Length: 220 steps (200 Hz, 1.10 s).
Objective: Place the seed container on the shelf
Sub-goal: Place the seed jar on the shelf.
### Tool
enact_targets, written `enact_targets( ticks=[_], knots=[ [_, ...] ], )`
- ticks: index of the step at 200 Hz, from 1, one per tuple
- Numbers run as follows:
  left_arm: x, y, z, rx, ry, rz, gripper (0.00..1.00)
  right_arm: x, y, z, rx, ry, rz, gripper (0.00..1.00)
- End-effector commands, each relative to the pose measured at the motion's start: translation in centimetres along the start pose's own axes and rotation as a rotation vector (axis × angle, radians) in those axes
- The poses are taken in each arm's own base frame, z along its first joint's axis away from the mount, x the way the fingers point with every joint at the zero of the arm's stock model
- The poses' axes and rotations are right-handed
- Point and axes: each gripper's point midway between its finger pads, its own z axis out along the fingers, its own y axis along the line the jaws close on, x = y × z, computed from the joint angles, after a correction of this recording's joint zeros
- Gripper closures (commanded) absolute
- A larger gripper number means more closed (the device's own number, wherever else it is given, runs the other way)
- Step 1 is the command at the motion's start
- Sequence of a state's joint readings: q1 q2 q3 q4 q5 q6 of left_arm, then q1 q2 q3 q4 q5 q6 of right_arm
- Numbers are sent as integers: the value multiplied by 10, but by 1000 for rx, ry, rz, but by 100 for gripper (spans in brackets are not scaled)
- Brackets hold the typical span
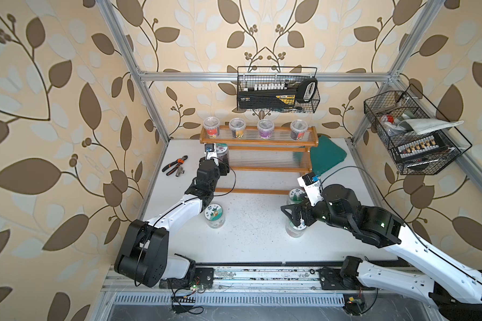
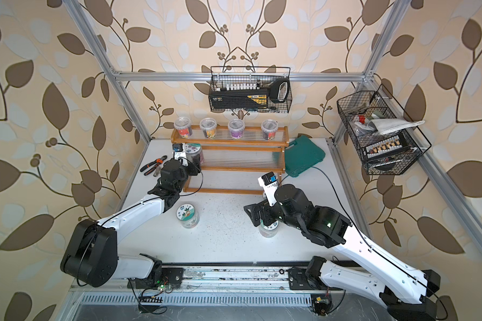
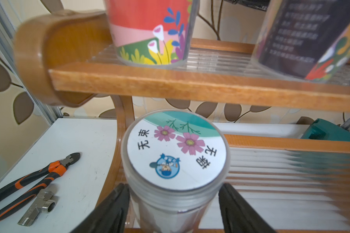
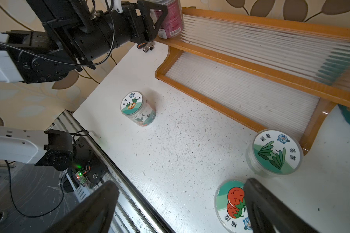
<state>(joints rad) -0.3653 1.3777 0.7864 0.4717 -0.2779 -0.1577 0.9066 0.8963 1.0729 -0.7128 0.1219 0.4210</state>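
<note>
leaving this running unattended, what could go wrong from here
1. The flower-lid jar stands at the end of the shelf's middle tier, between the jaws of the left gripper; a nudge might tip it off.
2. The top tier rail and red-label cup stand just beyond it; pushing further in could bump them.
3. The open right gripper hangs over the tomato-lid jar, leaf-lid jar close by; descending might knock one.

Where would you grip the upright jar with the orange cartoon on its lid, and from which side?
Likely best: grip the jar by its round side wall below the lid, jaws on opposite sides, coming in level from the table's front edge. It stands upright with bare table around it, and the flat lid offers no hold.
</note>
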Motion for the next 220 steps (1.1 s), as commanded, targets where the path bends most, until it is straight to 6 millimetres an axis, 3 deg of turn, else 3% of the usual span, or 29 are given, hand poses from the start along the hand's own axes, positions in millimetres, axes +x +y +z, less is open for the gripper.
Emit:
enact_targets(
  ticks=[1, 46, 95, 125, 173, 220],
  knots=[
    [-21, 0, 5, 5, -44, 0, 27, 1, 0, 0, -11, -4, -7, 1],
    [-24, -2, 7, 9, -41, 5, 27, 2, -2, 0, -7, -1, -5, 1],
    [-22, 1, -9, 6, 12, -11, 11, 3, -3, 0, -2, 3, 1, 1],
    [-26, 7, -26, -15, 71, -34, 2, 5, -6, -1, 8, 10, 4, 1],
    [-21, 10, -61, -31, 266, -103, 2, 7, -14, -2, 37, 27, 22, 1],
    [0, 13, -99, -78, 481, -252, 2, 17, -27, -4, 97, 82, 46, 1]
  ],
)
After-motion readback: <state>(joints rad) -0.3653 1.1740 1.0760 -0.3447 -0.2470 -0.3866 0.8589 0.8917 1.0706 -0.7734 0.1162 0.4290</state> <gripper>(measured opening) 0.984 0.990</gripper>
